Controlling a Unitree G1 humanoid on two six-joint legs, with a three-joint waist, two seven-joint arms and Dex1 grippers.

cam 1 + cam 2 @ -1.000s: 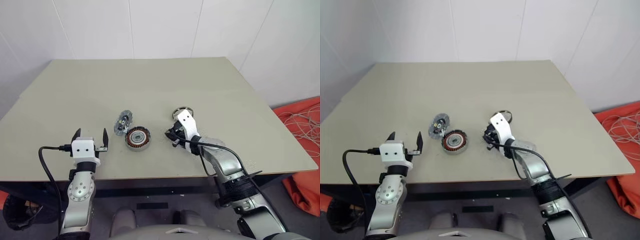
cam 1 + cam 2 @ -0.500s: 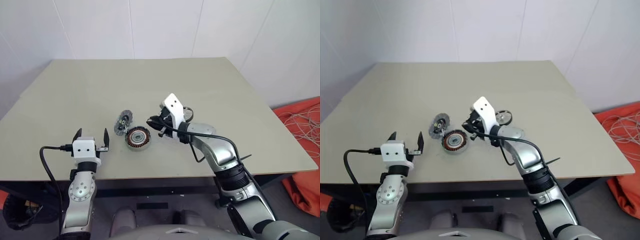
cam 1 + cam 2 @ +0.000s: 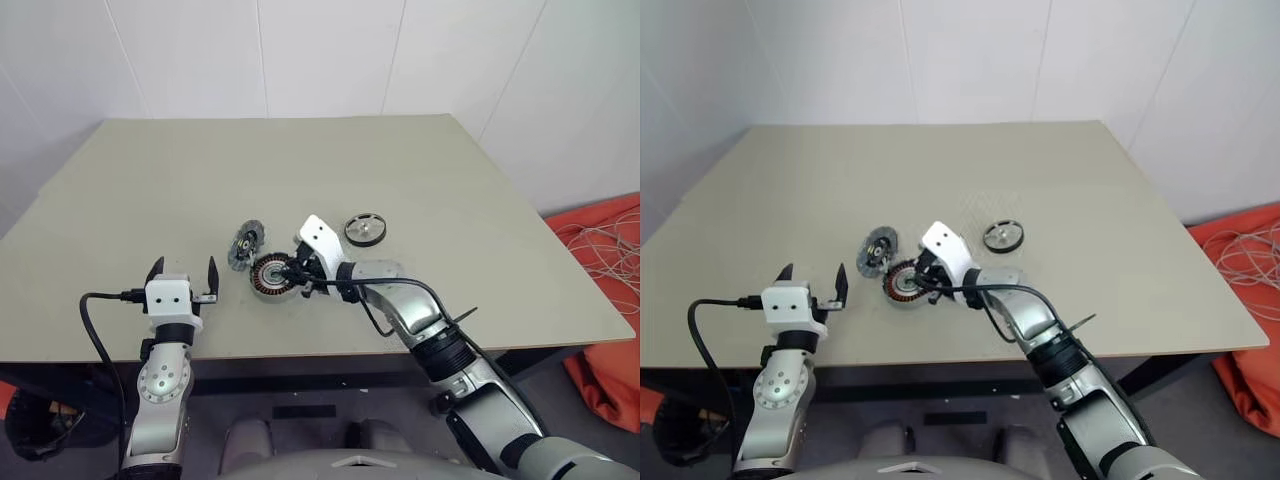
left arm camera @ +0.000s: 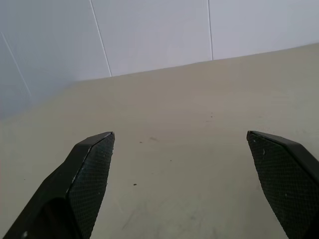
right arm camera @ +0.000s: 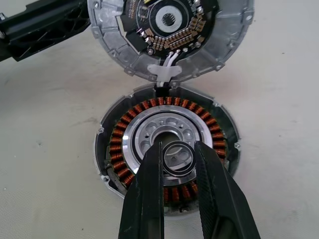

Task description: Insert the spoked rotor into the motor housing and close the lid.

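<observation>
The motor housing (image 3: 275, 277), a silver cup with copper windings (image 5: 124, 144), sits near the table's front middle. My right gripper (image 3: 284, 276) hovers just over its centre, shut on a thin metal ring (image 5: 178, 172) held between its black fingers (image 5: 149, 199). The lid (image 3: 246, 245), (image 5: 114, 45), with a circuit board on its inner face, rests against the housing's far left side, joined to it by white wires. Farther right, the spoked rotor (image 3: 365, 230) lies flat on the table, apart from both grippers. My left gripper (image 3: 182, 278) is open and empty, to the left of the housing.
The beige table (image 3: 450, 190) has open surface behind and to the right of the parts. White walls stand behind it. An orange bag with loose cables (image 3: 610, 250) lies on the floor beyond the table's right edge.
My right gripper swung left from beside the spoked rotor to over the motor housing, carrying the thin ring. The rotor now shows fully. The left arm kept still.
</observation>
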